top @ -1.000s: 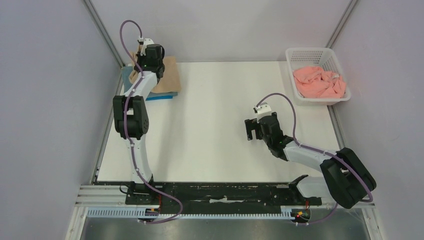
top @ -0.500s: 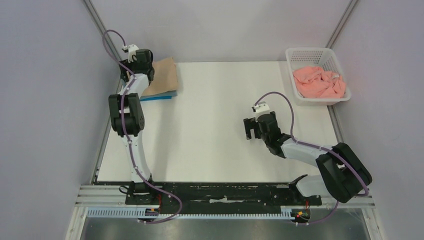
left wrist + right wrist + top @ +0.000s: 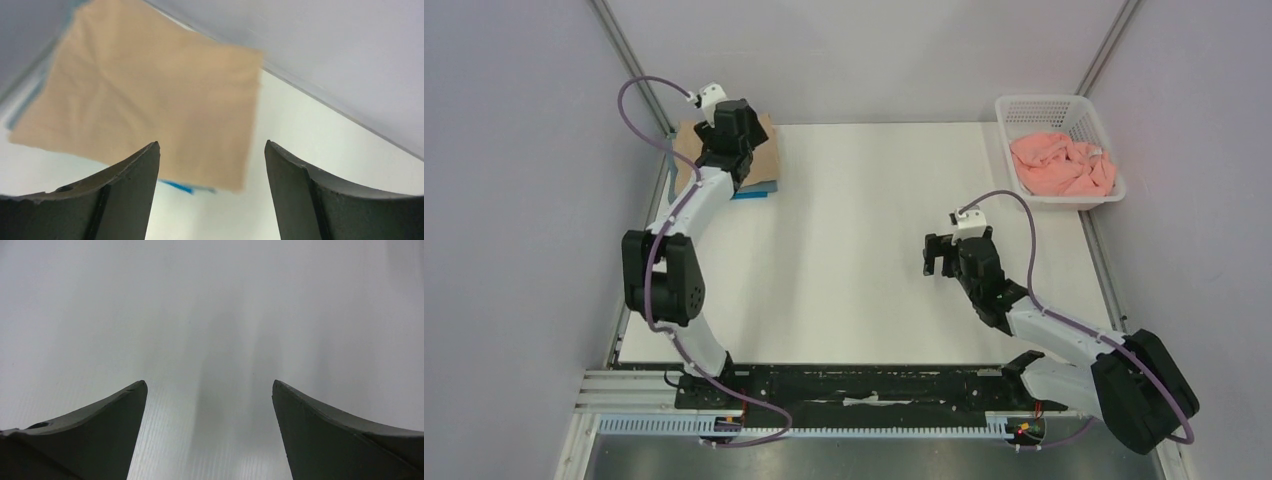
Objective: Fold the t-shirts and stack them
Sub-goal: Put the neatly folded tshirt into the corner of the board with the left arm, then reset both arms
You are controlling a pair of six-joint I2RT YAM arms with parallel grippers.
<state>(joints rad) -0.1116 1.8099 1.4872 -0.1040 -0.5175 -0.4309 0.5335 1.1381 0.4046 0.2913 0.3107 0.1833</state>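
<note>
Tan t-shirt point(image 3: 145, 105) under wide left end effector point(image 3: 211, 144), right end effector point(image 3: 209, 382) wide, well apart

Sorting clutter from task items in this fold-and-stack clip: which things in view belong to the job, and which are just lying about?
Job:
- tan tee, folded, top of the pile
- blue tee, under it
- pink tee, crumpled in the basket
- left end effector and right end effector, both open, empty

Just there:
- basket, only holds the pink tee
- table
</note>
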